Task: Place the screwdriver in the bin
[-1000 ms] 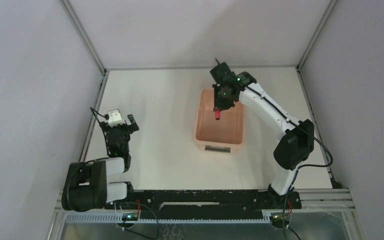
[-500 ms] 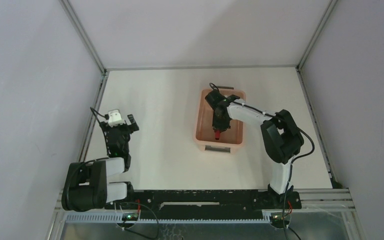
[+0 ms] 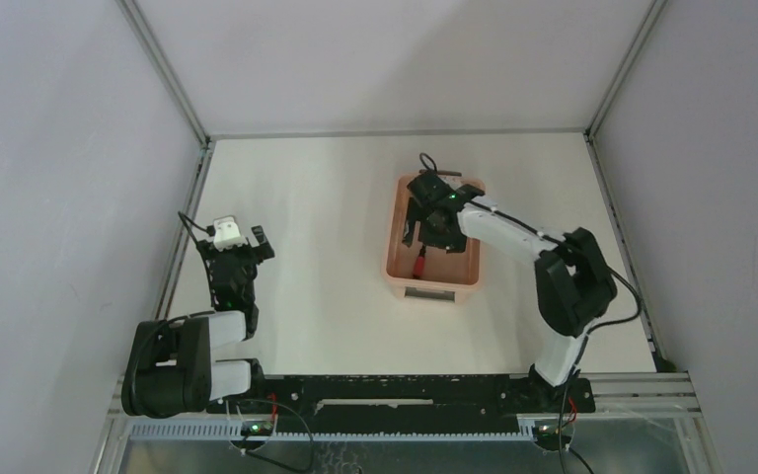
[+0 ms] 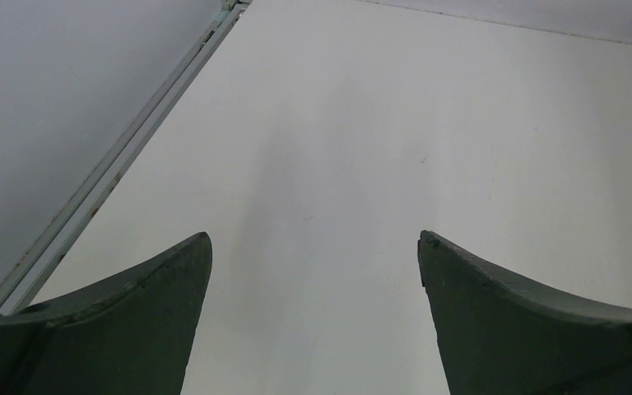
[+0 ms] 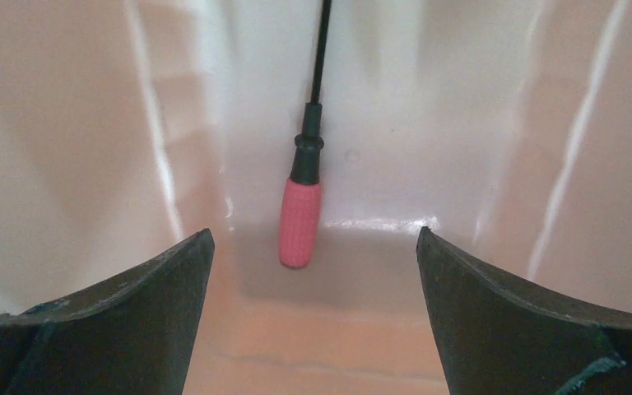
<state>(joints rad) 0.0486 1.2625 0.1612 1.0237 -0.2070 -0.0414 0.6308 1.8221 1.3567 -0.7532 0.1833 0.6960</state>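
Note:
The salmon-pink bin stands in the middle of the table. Inside it, towards its near end, lies the screwdriver, red handle nearest the arms' bases. My right gripper hangs low inside the bin, open and holding nothing. In the right wrist view the screwdriver lies loose on the pink bin, with its thin dark shaft running away from the camera. It sits between and beyond the spread fingers of my right gripper, touching neither. My left gripper rests at the table's left, open and empty.
Grey walls and metal frame rails border the white table on the left, back and right. The bin's dark near handle faces the arm bases. The left wrist view holds only bare tabletop and the left rail.
My right gripper came down into the bin and opened. The screwdriver left its fingers and now lies in the bin's near end. The left arm has not moved.

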